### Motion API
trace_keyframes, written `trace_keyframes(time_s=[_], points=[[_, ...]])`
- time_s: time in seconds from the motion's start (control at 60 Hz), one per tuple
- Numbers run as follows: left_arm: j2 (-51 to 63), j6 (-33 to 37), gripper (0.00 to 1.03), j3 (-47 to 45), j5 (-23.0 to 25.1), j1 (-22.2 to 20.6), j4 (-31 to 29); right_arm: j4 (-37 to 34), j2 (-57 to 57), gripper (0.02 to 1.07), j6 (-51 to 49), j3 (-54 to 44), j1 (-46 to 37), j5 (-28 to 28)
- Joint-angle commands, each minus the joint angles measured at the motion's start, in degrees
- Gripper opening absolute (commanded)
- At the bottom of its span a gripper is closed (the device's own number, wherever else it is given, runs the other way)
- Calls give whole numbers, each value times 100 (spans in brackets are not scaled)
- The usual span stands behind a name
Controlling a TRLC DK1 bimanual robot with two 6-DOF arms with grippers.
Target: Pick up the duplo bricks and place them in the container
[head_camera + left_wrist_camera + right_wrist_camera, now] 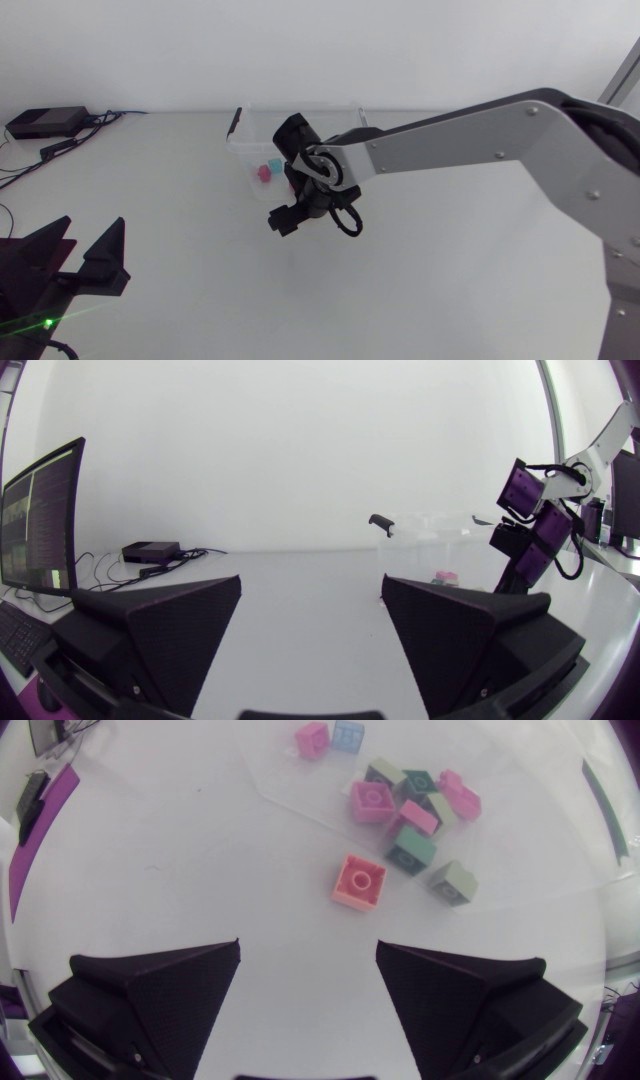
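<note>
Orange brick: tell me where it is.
Right wrist view: the orange brick lies just ahead of the open right claw, beside a dark green brick.

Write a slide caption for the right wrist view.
Right tool, open, hangs over the table with a salmon brick just ahead of it, beside a cluster of pastel bricks.

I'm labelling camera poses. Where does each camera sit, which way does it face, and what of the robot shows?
Head view: fixed above the table, looking down; right arm by the container, left claw far from it.
Left wrist view: behind the left claw, looking across the table; claw open in front.
Right wrist view: on the right arm, looking down at bricks; right claw open.
Shared: head and left wrist both show container and right arm.
</note>
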Motion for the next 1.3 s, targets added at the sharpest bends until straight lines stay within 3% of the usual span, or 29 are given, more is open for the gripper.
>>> trace_keyframes(time_s=[0.0, 0.817, 1.283], points=[[-61, -125, 98, -123, -36, 35, -19, -201, 443, 101, 348, 337, -36, 2], [-61, -125, 98, -123, -36, -483, -19, -781, 1357, 96, 955, 1541, -343, 248], [-61, -125, 98, -123, -36, -712, -19, -1230, 1674, 68, 1069, 2112, -449, 283]])
